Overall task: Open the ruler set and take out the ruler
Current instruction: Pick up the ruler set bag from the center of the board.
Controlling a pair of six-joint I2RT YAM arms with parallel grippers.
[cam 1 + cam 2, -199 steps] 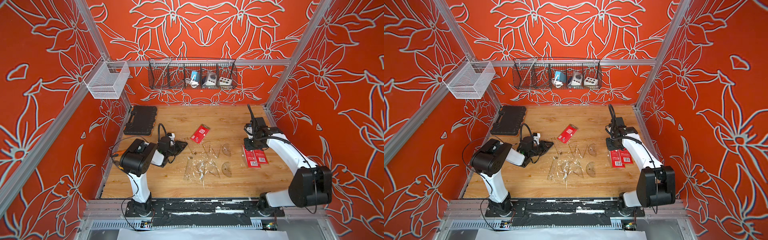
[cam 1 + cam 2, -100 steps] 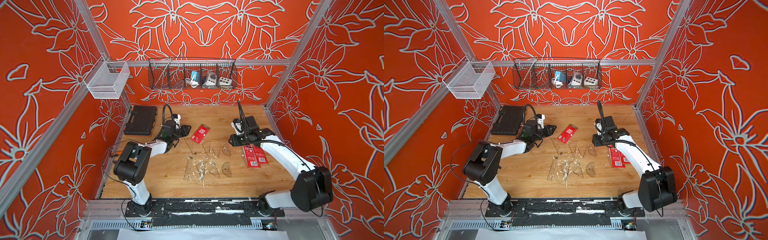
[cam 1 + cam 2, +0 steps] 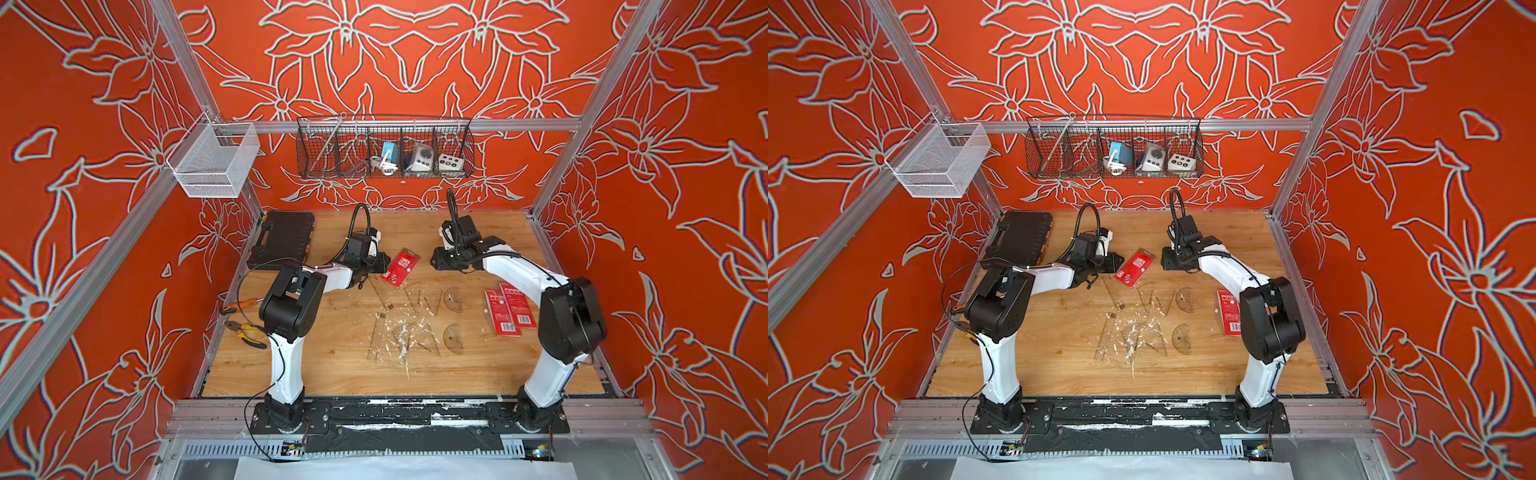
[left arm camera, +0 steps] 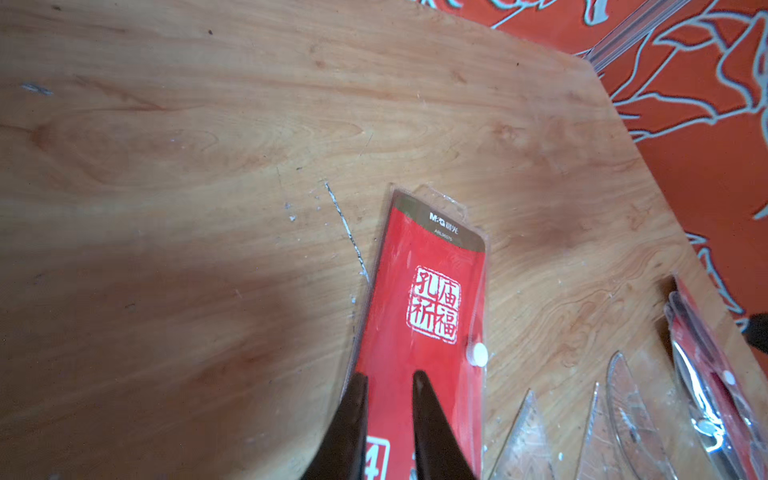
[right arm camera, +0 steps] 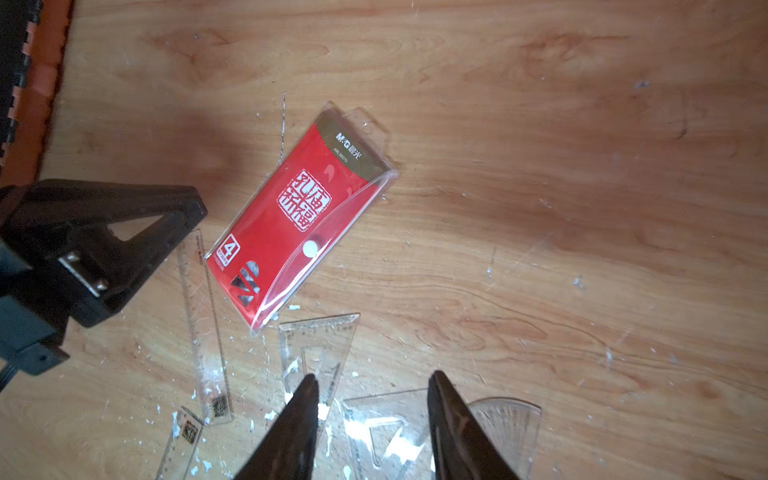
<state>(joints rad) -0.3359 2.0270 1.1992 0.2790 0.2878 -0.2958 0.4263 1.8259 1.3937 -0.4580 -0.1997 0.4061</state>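
Ruler set [image 4: 424, 291] judged light, floppy, slick; snap flap [image 4: 478, 354] beside barely parted left hand [image 4: 388, 379] to be pinched. Right hand [image 5: 374, 376] released; nothing grasped.

I see my left arm [image 3: 328, 279] stretching in from frame left, my right arm [image 3: 519, 268] from frame right, wrists facing mid-frame; left gripper [image 4: 390, 376] jaws barely parted, right gripper [image 5: 375, 376] jaws clearly wider
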